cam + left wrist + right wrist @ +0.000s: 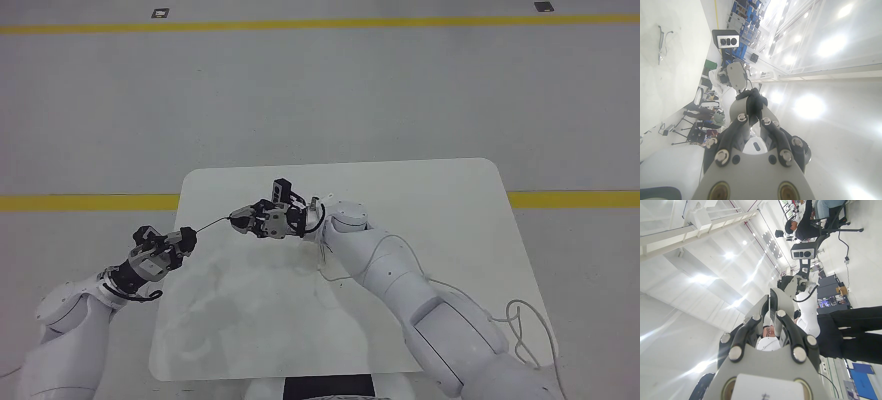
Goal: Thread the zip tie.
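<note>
Top view: the white desk carries the scene, and everything here is placed against it. The left gripper hangs at the desk's left edge, its tips just over the surface and its arm out past that edge. The right gripper is farther in over the desk, between the left edge and the middle and closer to the far edge than the near one. Its arm slants back across the desk toward the near edge.

The zip tie is a thin dark line stretched between the two grippers, clear of the desk top. It runs nearly straight, and the end at the right gripper lies a little closer to the desk's far edge.

Left wrist view shows the left jaws closed on a dark bunched piece at their tips, where the zip tie's end sits. The right gripper shows just beyond it.

Right wrist view shows the right jaws pressed together, one ribbed pad facing the camera. The strap itself is too thin to pick out there. From above, the tie's other end meets the tips of those jaws, so they look clamped on it.

A clear plastic bag with dark strips inside lies flat on the desk, well apart from the left gripper.
</note>
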Tool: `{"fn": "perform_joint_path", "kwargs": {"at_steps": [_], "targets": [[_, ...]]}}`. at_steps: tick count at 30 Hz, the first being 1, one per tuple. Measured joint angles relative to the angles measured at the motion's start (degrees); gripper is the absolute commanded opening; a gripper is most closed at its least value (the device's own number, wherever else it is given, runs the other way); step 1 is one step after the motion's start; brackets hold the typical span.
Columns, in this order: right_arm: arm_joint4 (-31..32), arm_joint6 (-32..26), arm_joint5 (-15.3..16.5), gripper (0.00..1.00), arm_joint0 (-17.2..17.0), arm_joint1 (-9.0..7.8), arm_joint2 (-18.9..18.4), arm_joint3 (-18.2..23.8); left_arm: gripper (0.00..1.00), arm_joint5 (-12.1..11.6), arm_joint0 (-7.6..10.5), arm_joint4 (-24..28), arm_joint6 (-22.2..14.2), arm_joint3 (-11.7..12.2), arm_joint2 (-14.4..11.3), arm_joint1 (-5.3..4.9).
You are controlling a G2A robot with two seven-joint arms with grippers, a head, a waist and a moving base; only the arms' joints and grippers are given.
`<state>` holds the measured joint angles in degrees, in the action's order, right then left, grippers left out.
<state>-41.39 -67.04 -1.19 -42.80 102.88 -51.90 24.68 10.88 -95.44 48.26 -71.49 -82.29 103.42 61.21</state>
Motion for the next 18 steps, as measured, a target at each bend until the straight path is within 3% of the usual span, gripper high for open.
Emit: {"fn": "perform_joint_path", "kwargs": {"at_steps": [18], "targets": [[1.1,-0.3,-0.3,0.13,0.0,0.25,0.1,0.7,0.0,0.0,0.0,0.0,0.0,0.0,0.0,0.0]]}}
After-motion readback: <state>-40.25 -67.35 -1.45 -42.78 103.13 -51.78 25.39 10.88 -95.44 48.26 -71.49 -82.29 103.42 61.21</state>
